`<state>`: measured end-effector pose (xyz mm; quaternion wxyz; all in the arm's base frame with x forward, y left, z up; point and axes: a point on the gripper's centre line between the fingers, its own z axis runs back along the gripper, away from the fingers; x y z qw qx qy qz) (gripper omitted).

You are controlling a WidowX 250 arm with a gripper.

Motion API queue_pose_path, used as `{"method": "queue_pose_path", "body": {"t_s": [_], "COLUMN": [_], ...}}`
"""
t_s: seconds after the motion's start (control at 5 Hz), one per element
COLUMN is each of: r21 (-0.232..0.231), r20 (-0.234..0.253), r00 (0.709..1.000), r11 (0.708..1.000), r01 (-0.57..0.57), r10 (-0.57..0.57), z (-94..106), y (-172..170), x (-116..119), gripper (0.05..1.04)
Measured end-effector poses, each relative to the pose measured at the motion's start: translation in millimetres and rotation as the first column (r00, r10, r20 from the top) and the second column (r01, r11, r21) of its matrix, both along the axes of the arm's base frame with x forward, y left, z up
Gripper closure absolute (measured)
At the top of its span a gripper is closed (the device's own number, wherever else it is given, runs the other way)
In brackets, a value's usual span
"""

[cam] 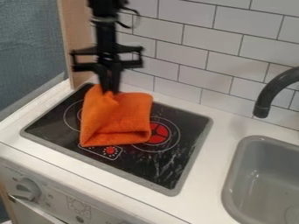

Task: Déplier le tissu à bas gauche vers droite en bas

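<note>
The fingers of the black gripper point(109, 90) are close together, clamped on a raised, creased fold of the orange cloth point(119, 120). That fold is at the cloth's back part, near the back left corner of the black cooktop point(154, 168), and the gripper points down onto it, with the arm point(105, 35) above coming from the top of the view. From the pinched fold the cloth slopes down and spreads forward and to the right in a folded, roughly four-sided shape. Its lower left corner lies near the cooktop's front edge, just behind the printed panel with the red dial point(110, 150). On the right it partly covers the red burner point(159, 133); on the left it overlaps the ring of another burner. The cooktop's front right corner is well apart from the cloth. Around the cooktop runs the white counter point(219, 144), with the grey sink point(229, 186) set in to the right and the dark faucet point(279, 86) over it. A white tiled wall point(216, 63) stands behind, and below the counter's front edge is a grey knob point(26, 189).
</note>
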<state>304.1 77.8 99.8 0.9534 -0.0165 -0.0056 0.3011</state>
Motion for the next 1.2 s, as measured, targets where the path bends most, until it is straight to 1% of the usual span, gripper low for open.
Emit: {"method": "queue_pose_path", "body": {"t_s": [0.2,0.4,0.6,0.8,1.0,1.2], "r21": [0.005,0.015,-0.007,-0.019,-0.016,0.0], "r20": [-0.014,-0.042,-0.097,-0.115,-0.158,-0.164], "r00": [0.999,0.997,0.991,0.986,0.976,0.971], "r11": [0.999,0.998,0.995,0.992,0.988,0.984], "r01": [-0.038,-0.063,-0.095,-0.125,-0.155,-0.179], "r10": [0.038,0.063,0.094,0.122,0.15,0.177], "z": [-0.9,-7.2,-21.1,-33.0,-50.6,-54.0], "y": [28,53,78,98,113,115], "x": [-12,-24,-42,-53,-64,-67], "gripper": [1.032,1.032,1.032,1.032,1.014,0.87]}}
